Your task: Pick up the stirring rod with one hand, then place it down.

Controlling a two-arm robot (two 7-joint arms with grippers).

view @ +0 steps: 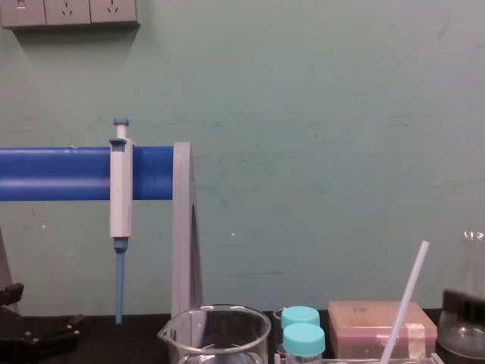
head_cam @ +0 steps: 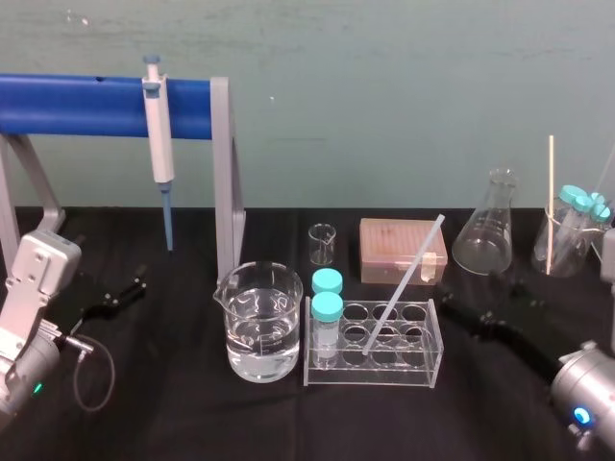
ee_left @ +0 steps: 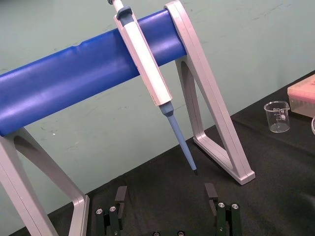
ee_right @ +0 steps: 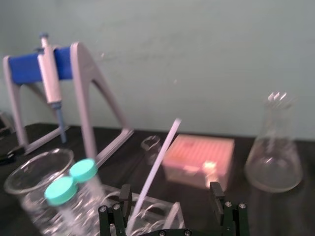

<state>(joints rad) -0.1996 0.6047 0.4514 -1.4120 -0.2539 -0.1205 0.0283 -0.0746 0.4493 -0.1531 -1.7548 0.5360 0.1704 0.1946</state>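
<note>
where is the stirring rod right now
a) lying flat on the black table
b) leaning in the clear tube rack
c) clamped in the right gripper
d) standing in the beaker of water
b: the stirring rod leans tilted with its lower end in a hole of the clear rack, and the right gripper, open, is not on it.

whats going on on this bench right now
Nothing is held yet. The stirring rod leans in the clear tube rack, its top tilted to the robot's right. The right claw is open beside the rack, facing the rod. The left claw is open, low on the table by the pipette stand.
</note>
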